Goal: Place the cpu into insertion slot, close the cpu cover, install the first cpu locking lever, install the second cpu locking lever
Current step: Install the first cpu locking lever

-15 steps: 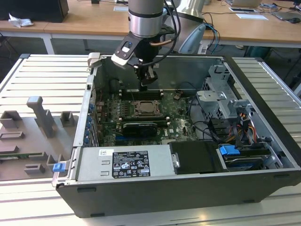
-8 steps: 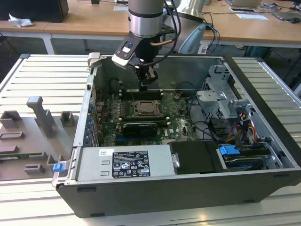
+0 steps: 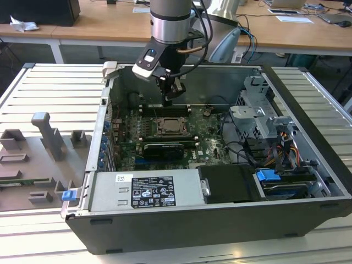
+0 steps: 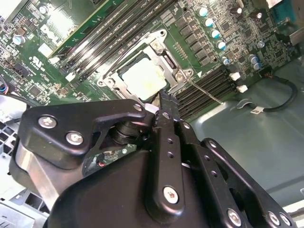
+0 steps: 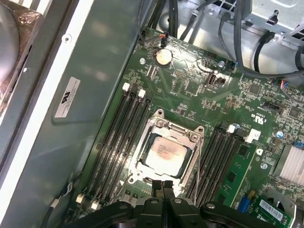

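Exterior view coverage takes in the whole open case (image 3: 165, 234), with the gripper (image 3: 169, 99) hanging just above the slot (image 3: 174, 127) on the green board (image 3: 208, 140). Finer detail is given in the first wrist view: the cpu (image 5: 164, 153) is seated in the slot, framed by the lowered cover (image 5: 176, 130), and the fingers (image 5: 157, 188) are pressed together, gripping nothing. A thin lever (image 4: 204, 90) angled away from the cover is made plain in the second wrist view.
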`<state>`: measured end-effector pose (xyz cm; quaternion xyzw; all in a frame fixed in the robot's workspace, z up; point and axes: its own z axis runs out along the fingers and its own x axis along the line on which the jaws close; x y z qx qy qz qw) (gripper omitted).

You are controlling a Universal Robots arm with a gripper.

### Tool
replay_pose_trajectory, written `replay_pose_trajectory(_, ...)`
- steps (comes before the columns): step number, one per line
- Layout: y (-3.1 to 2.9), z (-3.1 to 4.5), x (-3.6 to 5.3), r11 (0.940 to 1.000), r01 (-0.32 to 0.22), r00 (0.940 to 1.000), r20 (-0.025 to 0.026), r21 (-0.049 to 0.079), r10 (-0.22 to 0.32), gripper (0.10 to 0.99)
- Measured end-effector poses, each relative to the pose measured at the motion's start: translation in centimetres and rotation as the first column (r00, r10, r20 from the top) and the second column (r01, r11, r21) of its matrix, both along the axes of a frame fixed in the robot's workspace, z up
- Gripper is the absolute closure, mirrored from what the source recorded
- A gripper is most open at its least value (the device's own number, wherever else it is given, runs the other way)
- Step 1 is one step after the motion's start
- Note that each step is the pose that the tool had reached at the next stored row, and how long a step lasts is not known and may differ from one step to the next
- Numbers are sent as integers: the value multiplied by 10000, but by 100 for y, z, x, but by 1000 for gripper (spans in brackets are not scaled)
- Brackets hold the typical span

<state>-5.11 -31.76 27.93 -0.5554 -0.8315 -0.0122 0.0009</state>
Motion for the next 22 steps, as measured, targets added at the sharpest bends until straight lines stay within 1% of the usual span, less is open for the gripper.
replay_pose_trajectory(12, 0, 0, 0, 9995, -315, 9995, 0, 0, 315, 980)
replay_pose_trajectory(15, 0, 0, 0, 9984, -564, 9984, 0, 0, 564, 980)
replay_pose_trajectory(22, 0, 0, 0, 9964, -853, 9964, 0, 0, 853, 980)
